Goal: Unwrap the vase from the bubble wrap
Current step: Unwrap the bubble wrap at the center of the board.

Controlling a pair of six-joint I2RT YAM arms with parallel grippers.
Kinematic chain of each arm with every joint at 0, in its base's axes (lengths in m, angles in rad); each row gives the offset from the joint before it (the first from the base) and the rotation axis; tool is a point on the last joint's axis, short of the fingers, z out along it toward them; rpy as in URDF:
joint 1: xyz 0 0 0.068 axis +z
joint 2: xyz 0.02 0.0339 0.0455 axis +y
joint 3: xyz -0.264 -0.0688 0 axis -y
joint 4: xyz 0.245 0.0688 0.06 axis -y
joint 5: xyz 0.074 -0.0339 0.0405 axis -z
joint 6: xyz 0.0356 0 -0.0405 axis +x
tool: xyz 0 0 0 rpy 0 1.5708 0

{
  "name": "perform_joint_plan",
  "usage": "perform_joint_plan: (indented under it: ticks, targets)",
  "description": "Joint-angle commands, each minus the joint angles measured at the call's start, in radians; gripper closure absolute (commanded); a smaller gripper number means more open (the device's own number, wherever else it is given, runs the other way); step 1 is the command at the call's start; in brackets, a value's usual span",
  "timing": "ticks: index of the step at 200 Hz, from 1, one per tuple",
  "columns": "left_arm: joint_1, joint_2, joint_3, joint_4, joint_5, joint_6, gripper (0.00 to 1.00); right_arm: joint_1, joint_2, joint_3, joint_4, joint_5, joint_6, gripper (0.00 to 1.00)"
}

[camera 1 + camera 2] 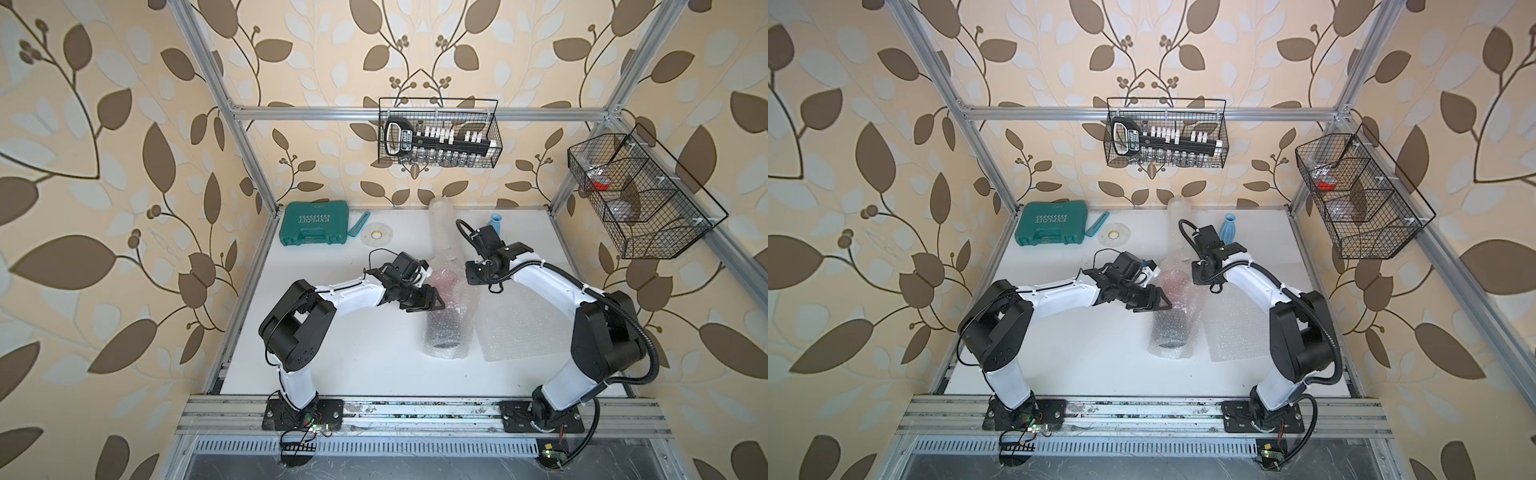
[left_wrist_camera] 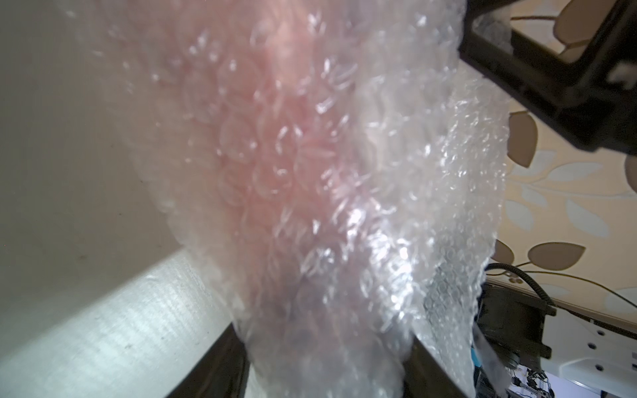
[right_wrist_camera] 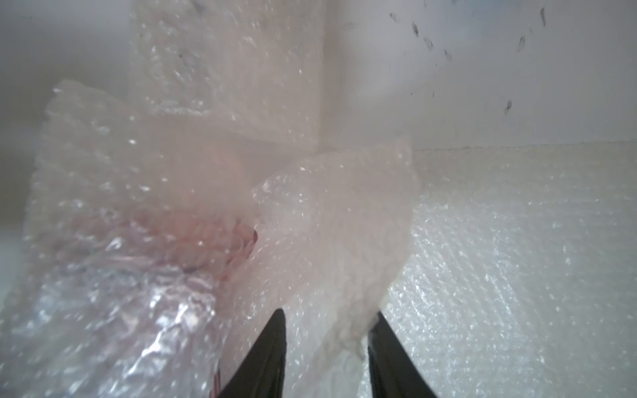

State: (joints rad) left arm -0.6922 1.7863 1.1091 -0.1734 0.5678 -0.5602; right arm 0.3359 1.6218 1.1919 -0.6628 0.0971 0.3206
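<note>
Apparently pinkish vase [image 1: 444,277] inside bubble wrap [image 1: 449,328].

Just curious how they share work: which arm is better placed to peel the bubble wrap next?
Likely the right gripper: a loose flap of bubble wrap lies between its open jaws, while the left gripper clamps the wrapped bundle.

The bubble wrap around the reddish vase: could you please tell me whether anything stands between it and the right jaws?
Nothing visible does. In the right wrist view, a loose flap of the bubble wrap lies directly between the open right jaws, and only wrap covers the reddish vase.
</note>
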Motion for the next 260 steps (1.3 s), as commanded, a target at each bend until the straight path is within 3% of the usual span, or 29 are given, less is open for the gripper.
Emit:
perform_joint_plan:
  ticks: [1, 19, 78, 116, 180, 260]
  targets:
    - [-0.011, 0.047, -0.062, -0.259, -0.121, 0.021, 0.4, -0.005, -0.042, -0.073, 0.057, -0.169, 0.042, 0.6]
    - [-0.01, 0.045, -0.058, -0.262, -0.121, 0.023, 0.4, -0.007, -0.062, -0.122, 0.077, -0.217, 0.065, 0.58]
    - [-0.01, 0.027, -0.052, -0.269, -0.121, 0.025, 0.39, -0.009, -0.077, -0.226, 0.089, -0.152, 0.097, 0.57]
    - [-0.01, -0.038, -0.081, -0.23, -0.128, 0.01, 0.36, -0.01, -0.129, -0.239, 0.123, -0.239, 0.085, 1.0]
    - [0.03, -0.224, -0.149, -0.148, -0.188, -0.024, 0.15, 0.012, -0.223, -0.097, 0.057, -0.339, 0.012, 1.0]
    - [0.105, -0.383, -0.242, -0.087, -0.22, -0.03, 0.07, 0.103, -0.159, 0.112, -0.032, -0.347, -0.038, 1.0]
